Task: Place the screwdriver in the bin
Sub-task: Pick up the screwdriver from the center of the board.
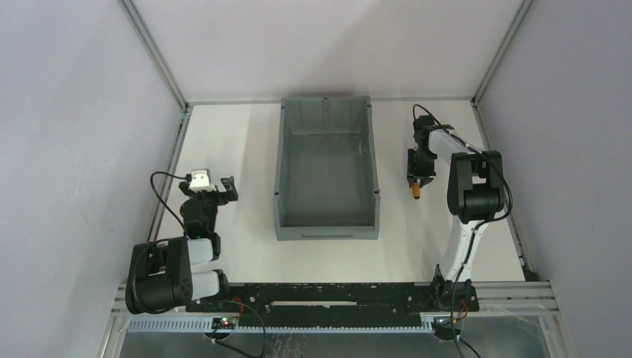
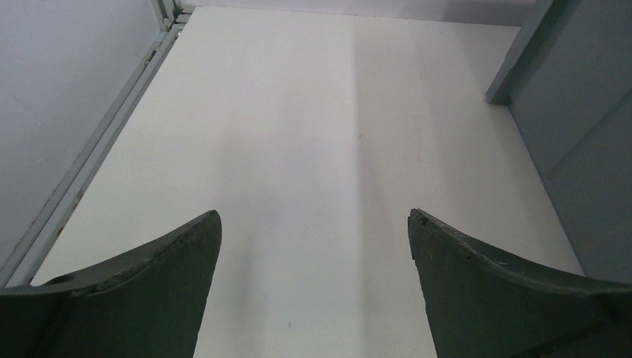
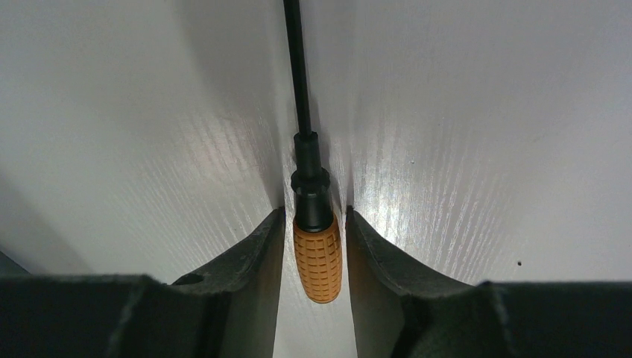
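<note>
The screwdriver (image 3: 318, 257), with an orange ribbed handle and a thin black shaft, lies on the white table to the right of the bin; its orange end shows in the top view (image 1: 416, 193). My right gripper (image 3: 314, 212) is down at the table and straddles the handle, its fingers (image 3: 253, 246) close on both sides with a thin gap each side. It shows in the top view (image 1: 416, 181) too. The grey bin (image 1: 277, 164) stands empty in the middle. My left gripper (image 1: 209, 188) is wide open and empty, left of the bin, also in its wrist view (image 2: 314, 216).
The bin's outer wall (image 2: 589, 149) rises at the right of the left wrist view. A metal frame rail (image 1: 170, 160) runs along the table's left edge and another (image 1: 498, 160) along the right edge. Grey walls enclose the table.
</note>
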